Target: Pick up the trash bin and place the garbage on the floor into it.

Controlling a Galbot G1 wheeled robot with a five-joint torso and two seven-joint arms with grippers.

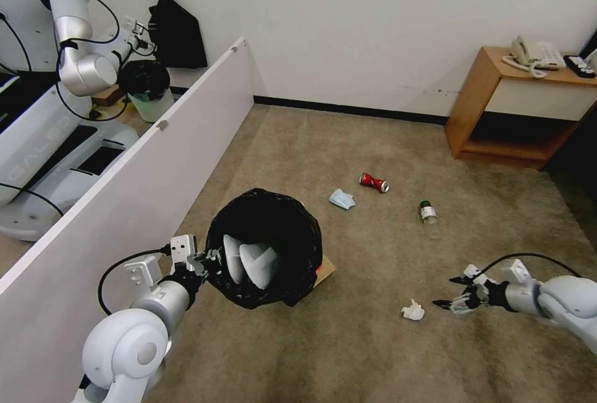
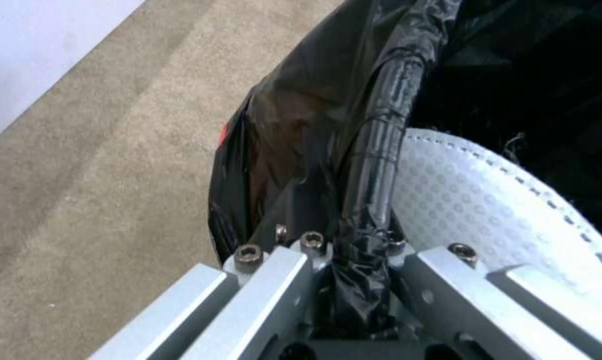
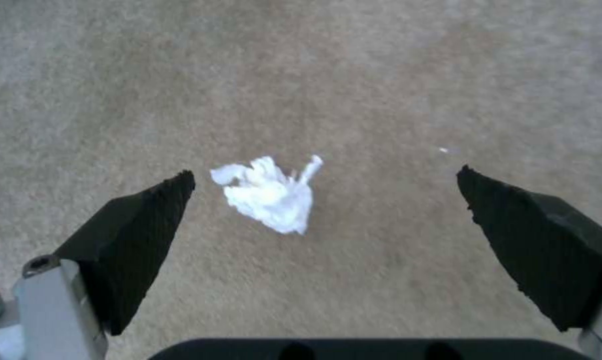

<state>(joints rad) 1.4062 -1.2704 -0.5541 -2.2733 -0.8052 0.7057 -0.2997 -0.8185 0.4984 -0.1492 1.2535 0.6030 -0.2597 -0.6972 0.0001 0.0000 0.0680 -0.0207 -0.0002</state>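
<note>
Round bin point(image 1: 264, 247), crinkly black bag lining, white dimpled slippers point(image 1: 249, 263) inside; left gripper point(image 1: 208, 263) pinched tight on its rim at 9 o'clock. Right gripper point(image 1: 451, 296) spread wide, empty, w/ fluffy tissue wad point(image 1: 413, 311) on short-pile carpet point(image 1: 373, 353) just beside.

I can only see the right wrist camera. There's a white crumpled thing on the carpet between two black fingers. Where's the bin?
Observer: The trash bin is held up by the left gripper, clamped on its bagged rim.
Operator: Is anything in it?
Observer: Yes, white slippers lie inside.
Operator: What else is on the floor?
Observer: Beyond your tissue wad, a light-blue face mask, a crushed red can and a green-capped bottle.
Operator: Is my gripper touching the tissue?
Observer: No; the right gripper hangs open beside it.
</note>
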